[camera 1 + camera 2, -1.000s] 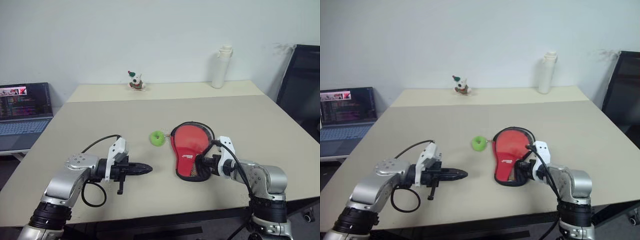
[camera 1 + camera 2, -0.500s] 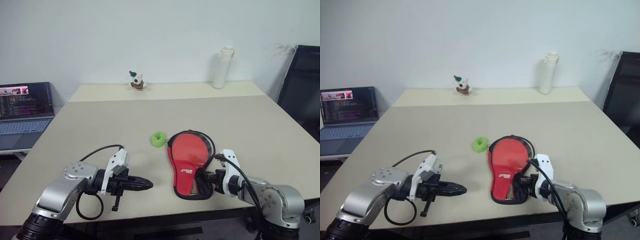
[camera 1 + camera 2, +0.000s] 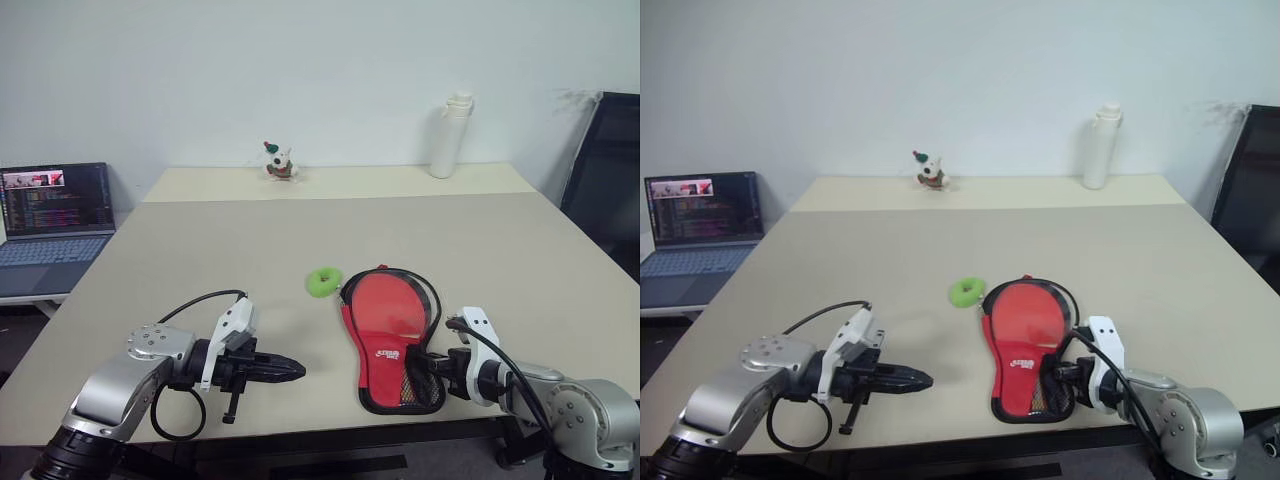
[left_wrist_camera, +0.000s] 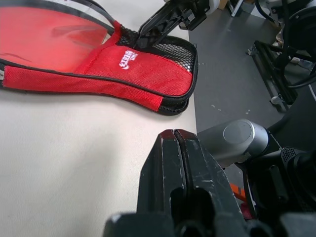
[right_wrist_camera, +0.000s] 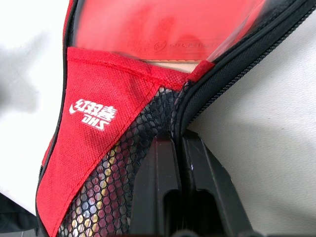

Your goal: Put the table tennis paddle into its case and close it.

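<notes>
The case (image 3: 385,372) lies near the table's front edge, red side with mesh and white lettering up, its round end unzipped. Inside it I see the red face of the table tennis paddle (image 3: 390,300), and a strip of its wooden handle (image 5: 168,62) shows in the right wrist view. My right gripper (image 3: 421,363) is shut on the case's black zip edge (image 5: 197,94) beside the mesh panel. My left gripper (image 3: 298,371) hovers shut and empty over the bare table to the left of the case, pointing toward it.
A green ring (image 3: 322,282) lies just left of the case's round end. A white bottle (image 3: 455,135) and a small toy figure (image 3: 279,162) stand at the table's far edge. A laptop (image 3: 55,215) sits off to the left, a black chair (image 3: 610,180) to the right.
My right gripper has drawn back toward the front edge, dragging the case with the paddle nearer and slightly right. The left gripper pulled back a little, then held still.
</notes>
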{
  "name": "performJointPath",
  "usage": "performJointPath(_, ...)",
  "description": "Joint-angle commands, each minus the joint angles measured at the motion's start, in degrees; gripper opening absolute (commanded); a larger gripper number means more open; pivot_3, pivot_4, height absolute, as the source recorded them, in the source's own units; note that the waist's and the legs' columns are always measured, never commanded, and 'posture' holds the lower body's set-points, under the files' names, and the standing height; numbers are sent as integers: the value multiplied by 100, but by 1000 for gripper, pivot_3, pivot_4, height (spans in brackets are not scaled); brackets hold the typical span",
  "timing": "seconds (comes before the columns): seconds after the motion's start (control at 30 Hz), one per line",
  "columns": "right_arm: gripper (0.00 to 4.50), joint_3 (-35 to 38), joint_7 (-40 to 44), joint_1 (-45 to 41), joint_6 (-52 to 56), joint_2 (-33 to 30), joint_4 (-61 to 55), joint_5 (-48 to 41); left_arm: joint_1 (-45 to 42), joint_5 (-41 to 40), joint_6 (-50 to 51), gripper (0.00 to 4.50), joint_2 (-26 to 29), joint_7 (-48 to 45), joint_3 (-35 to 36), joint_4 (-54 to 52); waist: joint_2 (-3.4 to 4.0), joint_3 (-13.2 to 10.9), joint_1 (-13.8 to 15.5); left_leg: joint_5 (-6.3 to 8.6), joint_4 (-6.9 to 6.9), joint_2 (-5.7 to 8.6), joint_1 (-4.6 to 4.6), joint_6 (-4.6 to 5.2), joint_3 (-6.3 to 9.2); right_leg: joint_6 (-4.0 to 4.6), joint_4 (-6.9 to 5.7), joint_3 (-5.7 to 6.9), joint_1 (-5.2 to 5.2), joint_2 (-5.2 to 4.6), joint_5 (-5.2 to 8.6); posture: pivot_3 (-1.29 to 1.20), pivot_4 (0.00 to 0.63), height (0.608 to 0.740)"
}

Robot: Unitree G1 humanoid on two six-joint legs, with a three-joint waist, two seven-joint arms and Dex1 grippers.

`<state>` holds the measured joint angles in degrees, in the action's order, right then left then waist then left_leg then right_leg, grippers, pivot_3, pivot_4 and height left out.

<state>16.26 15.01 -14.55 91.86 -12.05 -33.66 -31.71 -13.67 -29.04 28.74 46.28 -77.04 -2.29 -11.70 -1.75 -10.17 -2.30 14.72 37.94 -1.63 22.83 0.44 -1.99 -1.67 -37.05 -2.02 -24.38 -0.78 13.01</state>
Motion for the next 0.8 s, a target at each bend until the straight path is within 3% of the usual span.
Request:
performJointPath(0.03, 6, 108, -198, -151, 64, 307, 0, -75, -31, -28, -109, 0, 5, -13, -14, -95, 0, 0, 12, 0, 0, -1, 0, 0, 0, 0, 0, 0, 0, 0, 0, 0, 150, 740)
performJointPath(0.17, 6, 144, -356, -254, 64, 482, -10, -87, -11, -18, -160, 0, -1, 15, -24, -76, 0, 0, -3, 0, 1, -3, -2, 0, -1, 0, -3, -2, -1, 2, 0, 0, 150, 740)
performJointPath(0.27, 710, 144, -422, -250, 64, 504, -55, -128, 33, -13, -212, 0, -13, 63, 10, -41, 0, 0, -3, 0, 1, -3, -2, 0, -1, 0, -3, -1, -1, 2, 0, 0, 150, 740)
performJointPath(0.5, 3141, 65, -79, -74, 64, -244, -506, -432, 140, -89, -172, 0, -173, 427, 145, 12, 0, 0, 13, 0, 1, 0, 1, 0, -2, 0, 1, -1, -1, -4, 0, 0, 150, 740)
performJointPath(0.63, 4471, 474, 422, -264, -65, -528, -612, -808, 37, -81, -110, 0, -339, 834, 316, 321, 0, 0, 24, 0, 1, -1, -1, 0, -2, 0, 0, -1, -1, -2, 0, 0, 150, 740)
performJointPath(0.8, 4471, 691, 594, -813, -570, -573, -401, -965, -358, 86, -279, 0, -657, 1361, 462, 876, 0, 0, 30, 0, 4, -2, -5, 0, 3, -1, -6, 2, 3, 4, -1, 0, 150, 740)
